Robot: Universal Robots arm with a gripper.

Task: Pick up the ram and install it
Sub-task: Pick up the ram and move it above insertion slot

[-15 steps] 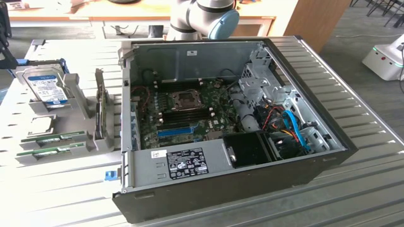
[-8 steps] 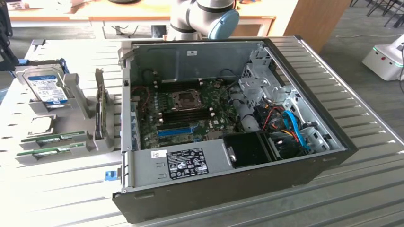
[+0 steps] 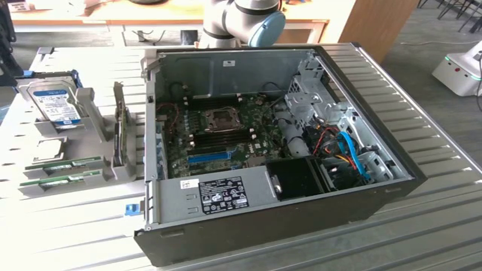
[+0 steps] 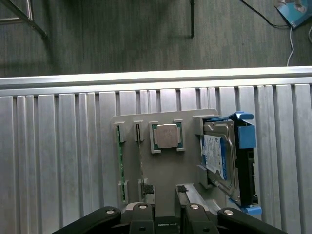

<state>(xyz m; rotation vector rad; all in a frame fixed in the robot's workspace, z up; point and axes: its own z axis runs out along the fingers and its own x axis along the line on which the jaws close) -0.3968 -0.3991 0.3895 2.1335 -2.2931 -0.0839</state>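
Two ram sticks [image 3: 64,165] lie on edge in slots of a grey holder [image 3: 30,132] on the slatted metal table, at the exterior view's left. From the wrist view they appear as thin green strips [image 4: 120,161] side by side in the holder [image 4: 161,170]. My gripper [image 4: 168,217] hovers well above the holder, near its edge, touching nothing. Its two finger bars stand apart with nothing between them. The open computer case [image 3: 376,192] shows the motherboard [image 3: 226,135], with dark memory slots beside the processor socket [image 3: 223,118].
The holder also carries a hard drive in a blue caddy [image 4: 219,156], a processor chip [image 4: 165,135] and a grey upright card [image 3: 121,127]. The table's edge [image 4: 146,78] runs just past the holder, with dark floor beyond. A white machine [image 3: 459,68] stands off the table.
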